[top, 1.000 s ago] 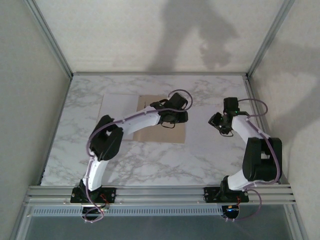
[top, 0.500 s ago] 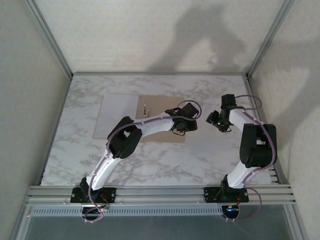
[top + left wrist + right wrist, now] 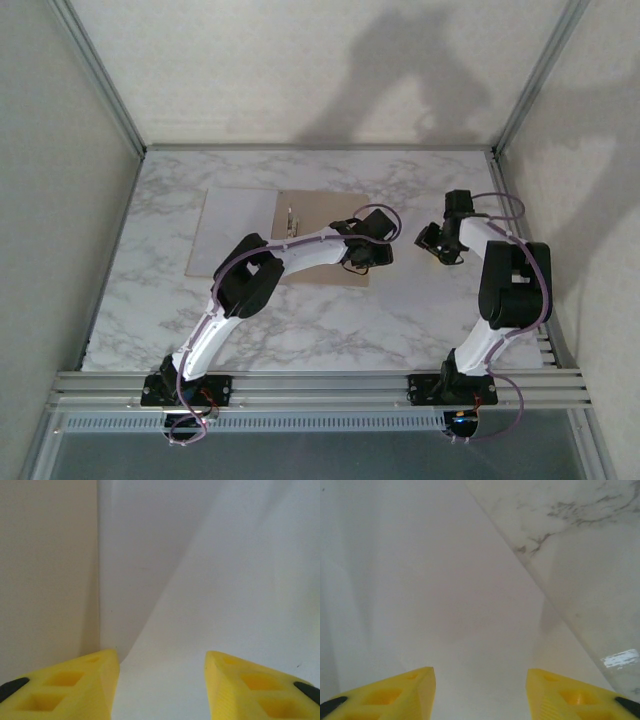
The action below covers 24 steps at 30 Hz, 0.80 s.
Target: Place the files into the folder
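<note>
The folder [image 3: 325,208] lies flat on the table [image 3: 330,320], a little toward 12 o'clock from the middle, with its metal clip [image 3: 290,218] at its 9 o'clock edge. A white sheet of the files [image 3: 235,232] lies flat at 9 o'clock of that clip. Whether a folder leaf lies beneath it cannot be told. The left hand [image 3: 372,252] is held over the folder's 3 o'clock edge, spread apart with nothing gripped. The right hand [image 3: 430,240] is placed near it at 3 o'clock, likewise apart and empty, above a white surface [image 3: 445,605] bordered by marble, probably another sheet. The step is judged to be taking up a sheet. One edge should be raised slightly, pinched shallowly, then slid flat over the folder so that creasing is avoided.
</note>
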Each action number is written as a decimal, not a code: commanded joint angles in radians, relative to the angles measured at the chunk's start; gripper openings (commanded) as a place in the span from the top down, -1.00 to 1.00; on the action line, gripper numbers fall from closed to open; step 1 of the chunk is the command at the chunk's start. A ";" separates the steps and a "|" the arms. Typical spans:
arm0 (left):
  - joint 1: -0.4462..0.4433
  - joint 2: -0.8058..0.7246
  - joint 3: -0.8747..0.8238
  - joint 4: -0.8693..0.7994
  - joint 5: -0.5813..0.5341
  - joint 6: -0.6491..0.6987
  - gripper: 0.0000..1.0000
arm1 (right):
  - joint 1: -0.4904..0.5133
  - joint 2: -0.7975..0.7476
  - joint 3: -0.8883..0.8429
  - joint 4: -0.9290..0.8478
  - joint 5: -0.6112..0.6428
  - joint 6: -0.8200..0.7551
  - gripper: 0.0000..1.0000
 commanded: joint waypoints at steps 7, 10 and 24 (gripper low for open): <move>0.007 0.004 0.026 -0.081 -0.022 -0.002 -0.18 | -0.040 0.015 -0.041 0.038 -0.034 0.042 0.01; 0.007 0.020 0.063 -0.076 0.032 0.029 -0.43 | -0.055 -0.002 -0.065 0.054 -0.044 0.052 0.01; 0.008 0.013 0.149 -0.120 0.035 0.063 -0.64 | -0.150 -0.041 -0.140 0.098 -0.110 0.086 0.03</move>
